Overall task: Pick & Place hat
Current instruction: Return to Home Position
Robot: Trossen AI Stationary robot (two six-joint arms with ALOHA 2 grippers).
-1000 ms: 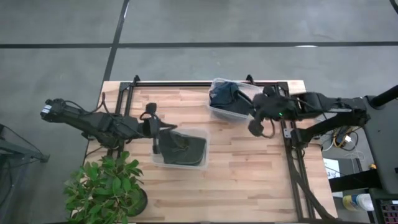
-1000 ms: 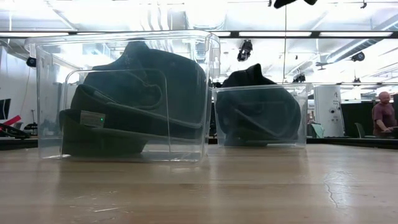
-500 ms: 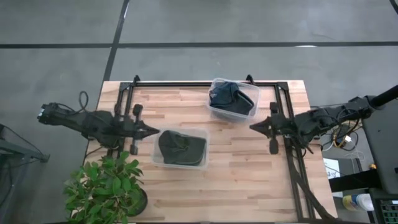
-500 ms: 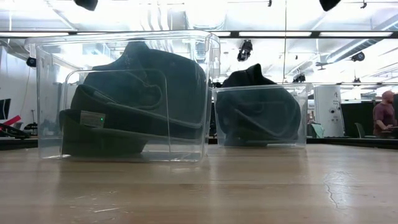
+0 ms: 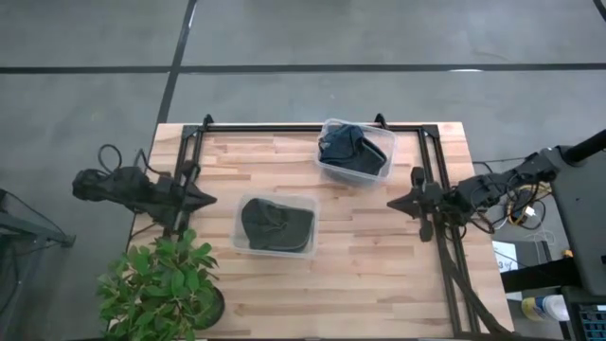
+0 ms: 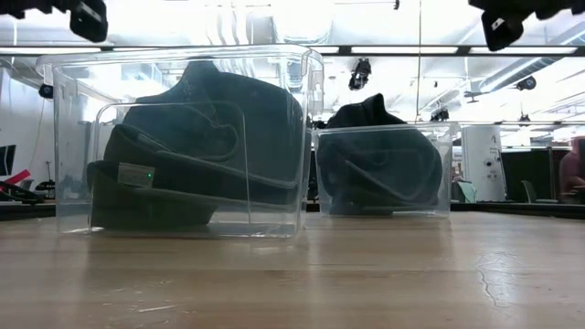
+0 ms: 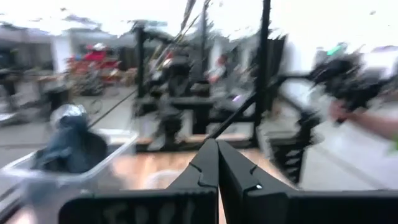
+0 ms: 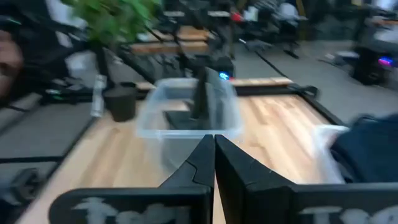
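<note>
- Risk sits first at the near bin (image 6: pixel 78 110): it stands between the two arms, so a low swing by either could clip its rim and shove it across the table (image 5: pixel 379 275).
- Leaves of the plant (image 5: pixel 161 279) crowd the left arm's side and might catch it.
- Farther back, the blue cap rises above the rim of the far bin (image 6: pixel 437 137); a knock could spill it.
- Left gripper (image 5: pixel 206 200) and right gripper (image 5: pixel 392 203) hang at opposite table edges, jaws clenched on nothing.
- Between them, apart from both, the gray cap (image 5: pixel 275 225) lies in the near bin. The blue cap lies nearer the right jaws, untouched.
</note>
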